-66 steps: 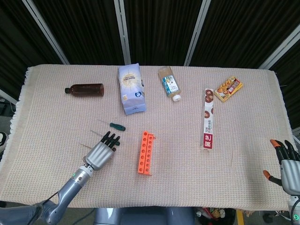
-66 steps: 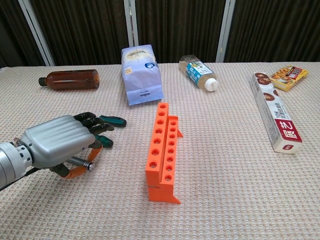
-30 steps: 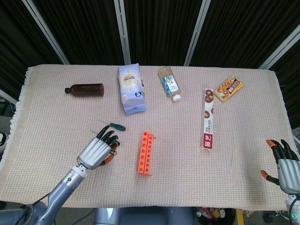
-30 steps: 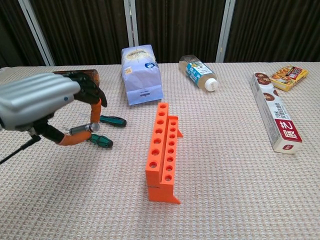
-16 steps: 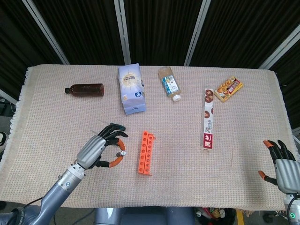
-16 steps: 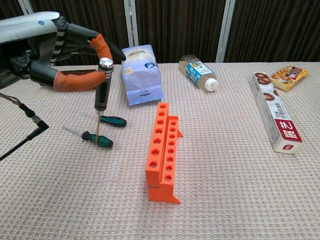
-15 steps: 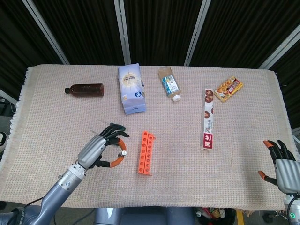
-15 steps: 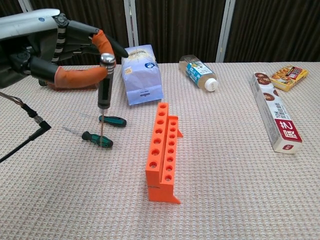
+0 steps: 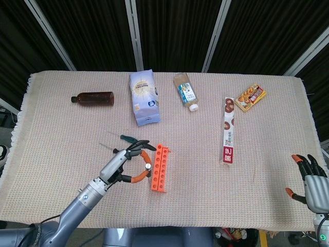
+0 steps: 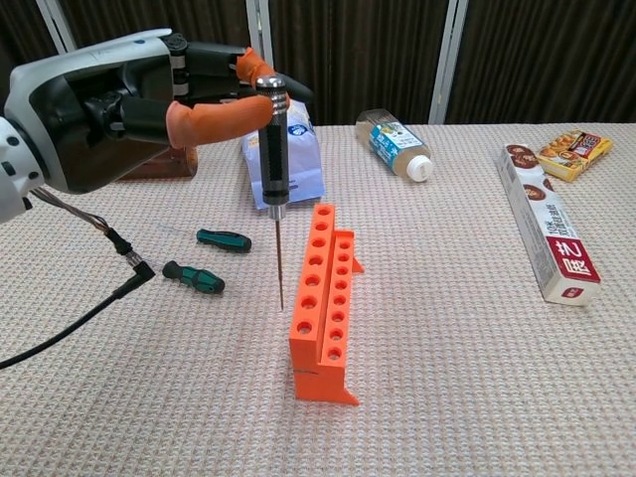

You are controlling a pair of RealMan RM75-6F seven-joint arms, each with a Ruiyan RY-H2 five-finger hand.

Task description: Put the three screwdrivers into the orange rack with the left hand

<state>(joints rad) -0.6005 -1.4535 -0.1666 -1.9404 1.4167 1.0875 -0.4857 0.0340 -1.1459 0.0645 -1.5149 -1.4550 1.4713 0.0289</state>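
A: What are the fingers doing?

B: The left hand pinches a black-handled screwdriver by its silver cap, between an orange-tipped thumb and a fingertip. The tool hangs upright, shaft down. In the head view the same left hand shows with the cap at its fingertips.

A: And straight below that pinch?

B: The shaft's tip is in the air just to the left of the orange rack, level with its upper holes and not yet in any of them. The rack stands on the cloth-covered table, all of its holes bare.

A: The other two tools?

B: Below and to the left of the fingers lie two green-handled screwdrivers, one nearer the rack and one closer to the table's near edge. They lie near each other but apart, both flat on the cloth.

A: Further out?

B: Behind the held tool stands a pale blue bag, partly hidden by it. Beyond the rack's far end lies a clear bottle on its side. A brown bottle lies far to the left in the head view. Well to the right lie a long red-and-white box and a small snack packet.

A: The right hand?

B: The right hand sits at the table's right edge, fingers spread, holding nothing
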